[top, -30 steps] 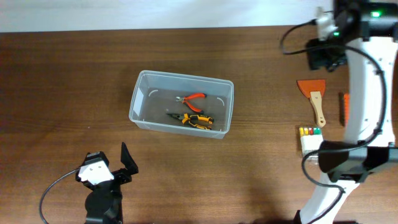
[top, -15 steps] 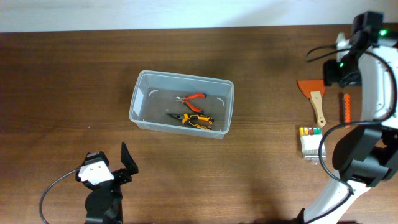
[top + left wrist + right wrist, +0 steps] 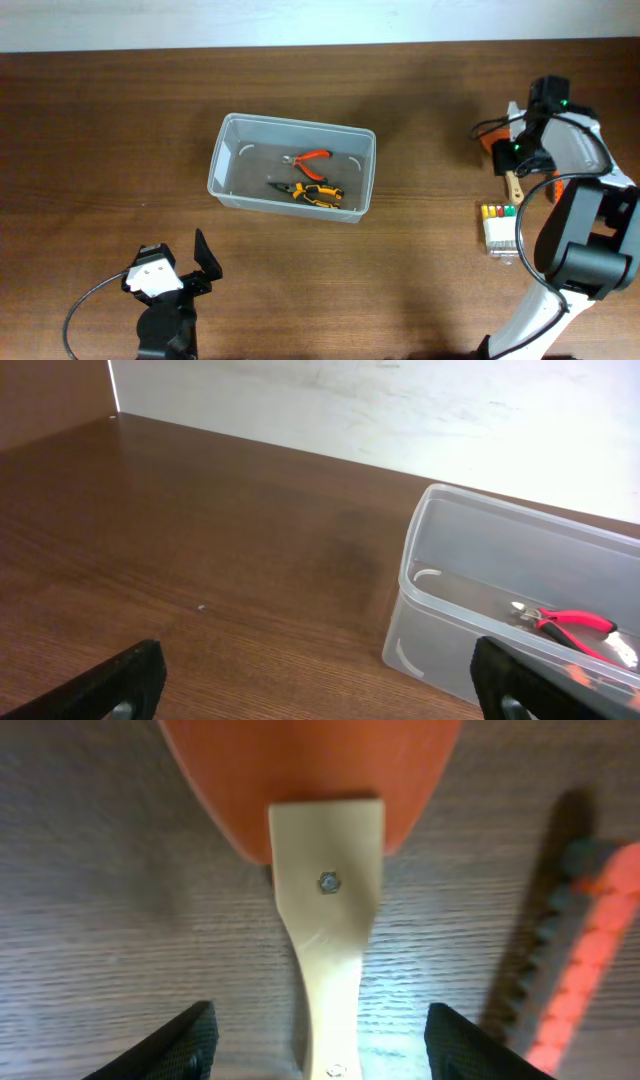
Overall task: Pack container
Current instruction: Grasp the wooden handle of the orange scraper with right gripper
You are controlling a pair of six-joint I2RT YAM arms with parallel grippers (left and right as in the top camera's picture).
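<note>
The clear plastic container (image 3: 290, 167) stands mid-table and holds red-handled cutters (image 3: 308, 157) and yellow-black pliers (image 3: 310, 192); it also shows in the left wrist view (image 3: 520, 600) with the red cutters (image 3: 570, 625). My right gripper (image 3: 318, 1040) is open, low over an orange scraper with a wooden handle (image 3: 325, 900), one finger on each side of the handle. In the overhead view the right arm (image 3: 525, 135) covers part of the scraper (image 3: 514, 186). My left gripper (image 3: 320, 680) is open and empty near the front left (image 3: 170, 275).
An orange-and-black toothed tool (image 3: 575, 970) lies right of the scraper. A small white box with coloured pieces (image 3: 498, 226) sits near the right arm. The table's back edge meets a white wall (image 3: 400, 410).
My right arm has swung from the back right corner forward and down onto the scraper, which it now partly covers. The left arm and the container have not moved.
</note>
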